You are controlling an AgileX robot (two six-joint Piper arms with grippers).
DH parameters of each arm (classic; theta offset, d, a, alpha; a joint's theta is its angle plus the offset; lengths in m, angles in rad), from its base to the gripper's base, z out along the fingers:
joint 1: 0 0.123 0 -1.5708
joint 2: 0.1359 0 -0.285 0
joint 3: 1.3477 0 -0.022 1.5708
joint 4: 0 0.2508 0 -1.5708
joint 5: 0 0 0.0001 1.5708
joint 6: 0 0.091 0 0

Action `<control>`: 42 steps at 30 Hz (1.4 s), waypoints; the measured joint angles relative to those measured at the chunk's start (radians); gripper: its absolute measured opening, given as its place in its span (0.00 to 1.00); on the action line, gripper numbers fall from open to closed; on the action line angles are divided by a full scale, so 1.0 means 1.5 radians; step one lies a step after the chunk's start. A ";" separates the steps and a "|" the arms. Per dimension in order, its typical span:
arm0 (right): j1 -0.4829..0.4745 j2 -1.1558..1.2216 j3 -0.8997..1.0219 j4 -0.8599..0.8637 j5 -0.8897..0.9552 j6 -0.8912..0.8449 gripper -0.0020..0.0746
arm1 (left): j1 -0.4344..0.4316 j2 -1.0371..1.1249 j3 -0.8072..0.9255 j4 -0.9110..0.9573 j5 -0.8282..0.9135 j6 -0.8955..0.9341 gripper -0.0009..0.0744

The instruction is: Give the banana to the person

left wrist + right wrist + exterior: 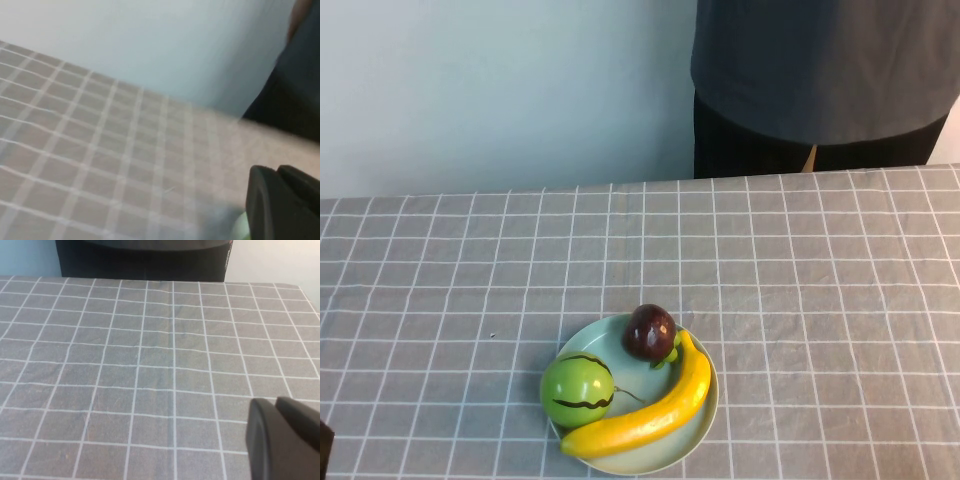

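The yellow banana [655, 410] lies along the near right side of a pale green plate [703, 432] in the high view. The person [820, 70], in a dark grey shirt and black trousers, stands behind the table's far edge at the right. The person also shows in the left wrist view [300, 90] and the right wrist view [145, 260]. My left gripper [277, 171] is shut and empty, raised well above the table. My right gripper [275, 402] is shut and empty over bare cloth, facing the person. Neither gripper touches the banana.
A round green striped fruit [577, 390] and a small dark purple fruit [649, 331] share the plate with the banana. A grey checked cloth [800, 260] covers the table. A pale wall [500, 80] stands behind it. A dark bit of my left arm [323, 445] shows at the near left edge.
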 joint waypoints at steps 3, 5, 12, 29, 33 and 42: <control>0.000 0.000 0.000 0.000 0.000 0.000 0.02 | 0.000 0.000 0.000 -0.034 -0.048 -0.079 0.01; 0.000 0.000 0.000 0.000 0.000 0.000 0.02 | 0.000 0.000 0.000 -0.039 -0.089 -0.105 0.01; 0.000 0.000 0.000 0.000 0.000 0.000 0.02 | -0.003 0.000 -0.031 -0.040 -0.079 -0.182 0.01; 0.000 0.000 0.000 0.000 0.000 0.000 0.02 | -0.100 0.575 -0.500 -0.149 0.536 0.298 0.01; 0.000 0.000 0.000 0.000 0.000 0.000 0.02 | -0.117 0.749 -0.548 -0.229 0.537 0.438 0.01; 0.000 0.000 0.000 0.000 0.000 0.000 0.02 | -0.307 0.991 -0.678 -0.233 0.501 0.521 0.01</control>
